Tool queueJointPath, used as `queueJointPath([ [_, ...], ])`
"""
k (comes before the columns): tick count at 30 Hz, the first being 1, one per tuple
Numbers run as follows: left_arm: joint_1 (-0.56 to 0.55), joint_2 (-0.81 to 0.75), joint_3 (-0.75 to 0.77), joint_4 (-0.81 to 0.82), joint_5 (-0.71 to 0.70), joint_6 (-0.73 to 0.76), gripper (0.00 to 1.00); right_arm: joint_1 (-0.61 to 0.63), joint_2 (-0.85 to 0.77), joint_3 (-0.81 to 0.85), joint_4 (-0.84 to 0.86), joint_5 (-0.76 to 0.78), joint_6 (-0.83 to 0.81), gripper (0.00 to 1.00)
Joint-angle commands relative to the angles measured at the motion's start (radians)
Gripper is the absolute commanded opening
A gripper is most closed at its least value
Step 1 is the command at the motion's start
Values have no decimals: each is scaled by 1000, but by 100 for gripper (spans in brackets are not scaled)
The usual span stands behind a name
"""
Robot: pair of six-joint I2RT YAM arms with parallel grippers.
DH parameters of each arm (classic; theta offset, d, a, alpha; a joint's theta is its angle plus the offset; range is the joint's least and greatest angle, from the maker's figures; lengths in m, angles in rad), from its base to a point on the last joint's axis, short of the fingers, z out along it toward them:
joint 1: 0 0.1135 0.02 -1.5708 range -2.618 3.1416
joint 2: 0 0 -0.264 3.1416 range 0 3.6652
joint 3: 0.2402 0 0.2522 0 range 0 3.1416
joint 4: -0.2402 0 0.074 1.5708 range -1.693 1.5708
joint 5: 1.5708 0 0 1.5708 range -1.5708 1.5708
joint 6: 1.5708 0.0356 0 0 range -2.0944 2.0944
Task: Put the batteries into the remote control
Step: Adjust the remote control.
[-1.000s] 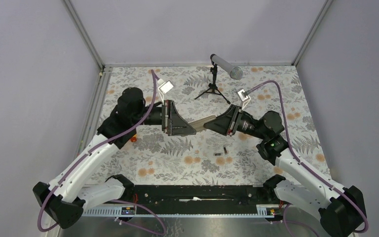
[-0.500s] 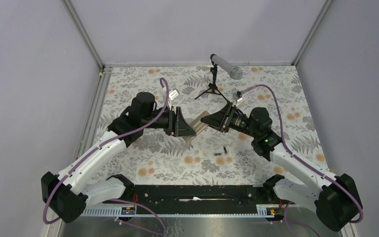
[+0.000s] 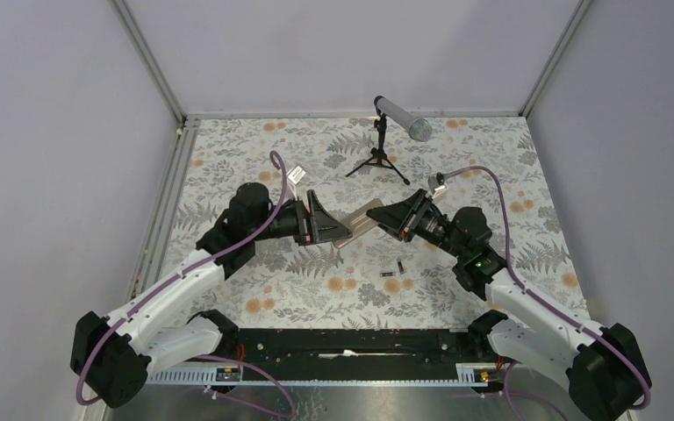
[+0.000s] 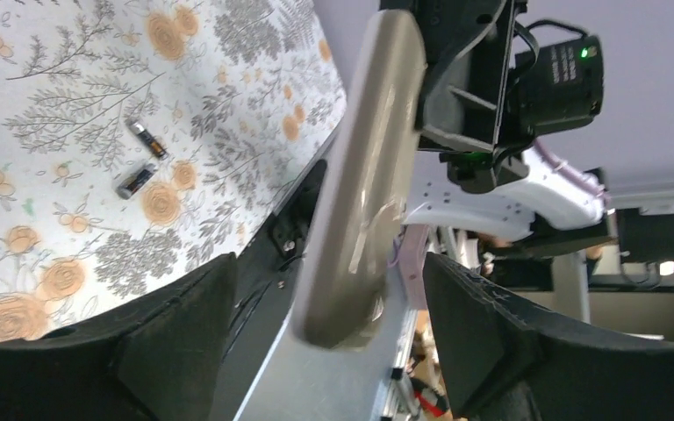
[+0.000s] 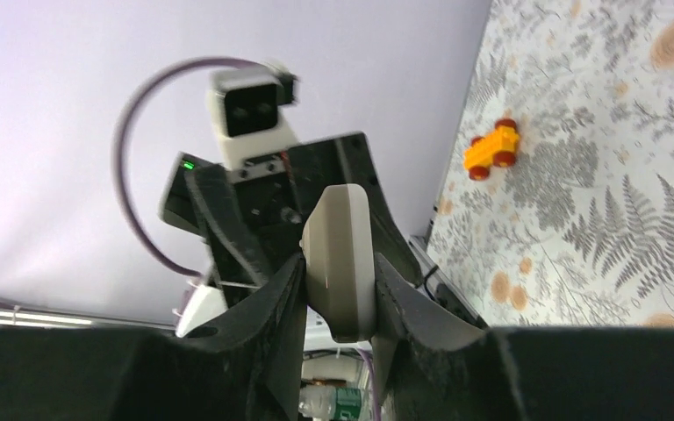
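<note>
My right tool point(image 5: 338, 267) is clenched on one end of the remote control point(image 3: 362, 219), holding it above the worktop point(image 3: 298, 276). My left tool point(image 4: 329, 272) is released, with its fingers spread either side of the other end, not touching. The batteries point(image 4: 146, 139) lie close together on the worktop.
</note>
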Motion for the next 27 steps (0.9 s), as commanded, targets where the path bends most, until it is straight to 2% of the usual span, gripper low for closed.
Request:
queueJointPath([
  [1, -5, -69, -117, 404, -60, -307, 76, 3, -71, 0, 126, 106, 42, 21],
  [7, -36, -82, -83, 406, -108, -321, 64, 4, -44, -8, 178, 72, 67, 21],
  [12, -33, -94, -65, 405, -149, -320, 68, 4, -46, -30, 211, 68, 71, 22],
  [17, -32, -99, -68, 416, -174, -326, 52, 4, -55, -30, 204, 68, 69, 22],
  [23, -48, -58, -55, 444, -136, -354, 48, 4, -46, -31, 207, 76, 82, 22],
  [27, -56, -69, -71, 451, -159, -363, 40, 4, -32, -35, 231, 89, 104, 22],
])
